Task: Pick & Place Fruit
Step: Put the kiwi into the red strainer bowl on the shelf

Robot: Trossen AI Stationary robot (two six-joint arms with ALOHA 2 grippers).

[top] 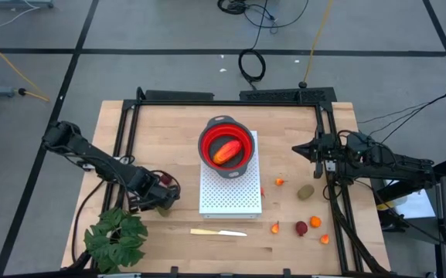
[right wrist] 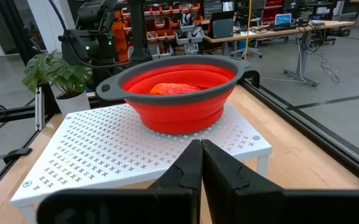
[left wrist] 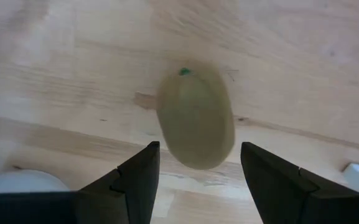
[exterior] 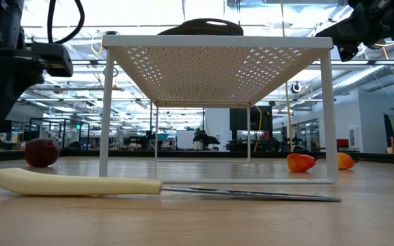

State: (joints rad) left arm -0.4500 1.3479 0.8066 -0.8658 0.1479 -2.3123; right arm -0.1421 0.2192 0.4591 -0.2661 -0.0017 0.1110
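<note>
Red-orange oblong (top: 224,152) in bowl; olive oval (top: 306,191), red ball (top: 301,228), orange bits (top: 278,182) on tabletop.

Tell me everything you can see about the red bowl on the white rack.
The red bowl is round, with ribbed, soft-looking walls, a dark grey rim and a grey handle tab at each end. It sits upright on top of the white perforated rack, at the rack's far end from the knife, mid-table. Inside lies one red-orange oblong fruit. No gripper touches it.

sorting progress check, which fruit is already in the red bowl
The red-orange oblong, alone inside the red bowl on the white rack; the rest lie on the table.
</note>
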